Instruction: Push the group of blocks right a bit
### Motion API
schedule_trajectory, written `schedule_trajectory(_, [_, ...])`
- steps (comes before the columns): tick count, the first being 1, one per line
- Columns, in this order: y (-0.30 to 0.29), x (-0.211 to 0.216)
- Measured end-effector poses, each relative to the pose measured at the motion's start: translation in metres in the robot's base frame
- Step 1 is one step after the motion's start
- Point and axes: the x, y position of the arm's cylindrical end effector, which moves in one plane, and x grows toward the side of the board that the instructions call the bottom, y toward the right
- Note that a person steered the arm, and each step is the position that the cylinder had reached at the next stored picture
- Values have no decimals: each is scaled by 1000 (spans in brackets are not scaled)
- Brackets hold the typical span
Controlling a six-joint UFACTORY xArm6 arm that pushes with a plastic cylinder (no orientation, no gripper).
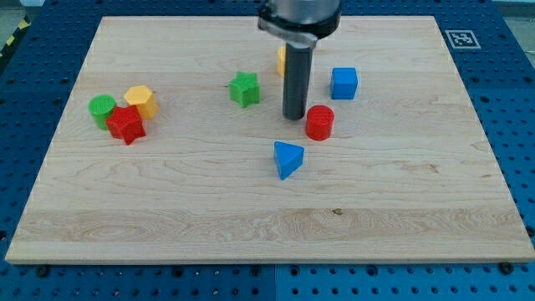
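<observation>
Near the view's left edge, three blocks sit pressed together: a green cylinder [102,108], a yellow hexagon [141,100] and a red star [126,124]. My tip [293,116] rests on the board near the middle, far to the right of that group. It is just left of a red cylinder [319,122] and above a blue triangle [287,159]. A green star [244,89] lies to the tip's upper left. A blue cube [343,83] lies to its upper right. A yellow block [282,59] is mostly hidden behind the rod.
The wooden board [267,226] lies on a blue perforated table. A black-and-white marker tag [461,38] sits off the board's top right corner. The arm's dark body [299,17] hangs over the board's top middle.
</observation>
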Motion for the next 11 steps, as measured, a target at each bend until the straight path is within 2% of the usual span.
schedule_trajectory(2, [-71,76])
schedule_trajectory(3, [-115,95])
schedule_trajectory(5, [-223,79])
schedule_trajectory(7, [-300,21])
schedule_trajectory(9, [-304,-5])
schedule_trajectory(11, [-235,7])
